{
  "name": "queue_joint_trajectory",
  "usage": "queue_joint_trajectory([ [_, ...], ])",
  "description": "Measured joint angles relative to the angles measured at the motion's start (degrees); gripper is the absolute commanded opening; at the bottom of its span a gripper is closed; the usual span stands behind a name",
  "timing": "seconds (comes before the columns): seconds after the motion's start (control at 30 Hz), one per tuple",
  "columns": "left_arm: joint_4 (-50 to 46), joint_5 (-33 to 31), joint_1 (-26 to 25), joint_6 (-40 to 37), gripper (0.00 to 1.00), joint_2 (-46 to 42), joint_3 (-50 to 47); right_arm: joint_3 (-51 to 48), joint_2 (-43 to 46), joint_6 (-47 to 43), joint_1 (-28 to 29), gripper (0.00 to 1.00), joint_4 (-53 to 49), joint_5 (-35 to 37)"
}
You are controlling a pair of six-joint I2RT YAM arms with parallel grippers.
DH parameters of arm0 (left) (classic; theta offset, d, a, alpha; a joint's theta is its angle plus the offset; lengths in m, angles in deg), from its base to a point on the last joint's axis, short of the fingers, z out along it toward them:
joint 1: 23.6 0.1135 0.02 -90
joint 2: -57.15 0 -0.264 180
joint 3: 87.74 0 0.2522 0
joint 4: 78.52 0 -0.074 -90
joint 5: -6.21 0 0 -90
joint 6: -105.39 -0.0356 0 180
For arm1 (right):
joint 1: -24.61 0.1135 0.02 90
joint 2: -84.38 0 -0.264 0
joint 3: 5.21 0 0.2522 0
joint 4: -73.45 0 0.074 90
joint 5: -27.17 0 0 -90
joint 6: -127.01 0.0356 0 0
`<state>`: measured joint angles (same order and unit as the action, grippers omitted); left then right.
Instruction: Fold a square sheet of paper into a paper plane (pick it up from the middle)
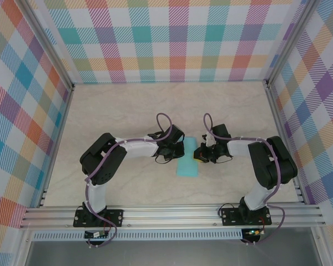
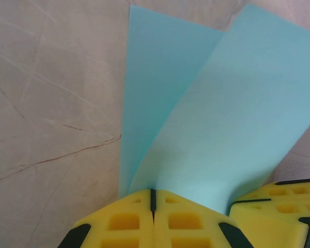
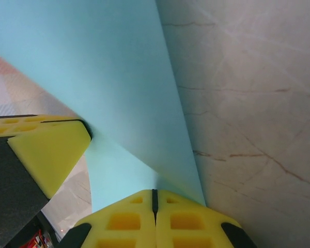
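Top external: the square sheet of paper (image 1: 187, 165), bent double, sits mid-counter (image 1: 127, 111) between the arms. The left hand (image 1: 176, 152) at its 10 o'clock and the right hand (image 1: 202, 153) at its 2 o'clock each press down on the sheet, fingers pressed together.

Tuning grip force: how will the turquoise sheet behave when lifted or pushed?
Probably floppy: on the square sheet of paper the upper layer bows up instead of lying flat. It looks thin and likely very light, so a push may slide it across the smooth table.
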<state>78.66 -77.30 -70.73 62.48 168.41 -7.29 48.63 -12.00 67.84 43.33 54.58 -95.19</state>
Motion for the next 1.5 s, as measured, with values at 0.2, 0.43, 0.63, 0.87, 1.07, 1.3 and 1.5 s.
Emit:
queue_joint_trajectory([
  [0.2,-0.20,-0.07,-0.02,0.00,0.00,0.00,0.00,0.50,2.38,-0.11,-0.11,0.07,-1.27,-0.24],
  [0.43,-0.22,-0.11,-0.04,0.00,0.00,0.00,0.00,4.96,2.16,-0.52,-1.09,0.06,-1.07,-1.20],
  [0.63,-0.22,-0.13,-0.04,0.00,0.00,0.00,0.02,5.31,-2.51,-1.42,-1.53,0.06,-0.79,-0.37],
  [0.87,-0.31,-0.15,-0.04,-0.02,0.00,0.00,0.02,5.35,-4.83,-1.79,-2.14,0.06,-0.46,-1.27],
  [1.07,-0.44,-0.15,-0.04,-0.02,0.00,-0.02,0.02,7.06,-3.76,-1.81,-2.29,0.07,-2.93,-1.40],
  [1.3,-0.57,-0.15,-0.04,-0.02,0.00,-0.02,0.11,10.99,-3.65,-2.95,-3.30,0.06,-3.43,-1.77],
  [1.5,-1.33,-0.20,-0.04,-0.02,0.00,-0.02,0.33,11.02,-8.79,-3.02,-3.37,0.05,-3.10,-1.33],
])
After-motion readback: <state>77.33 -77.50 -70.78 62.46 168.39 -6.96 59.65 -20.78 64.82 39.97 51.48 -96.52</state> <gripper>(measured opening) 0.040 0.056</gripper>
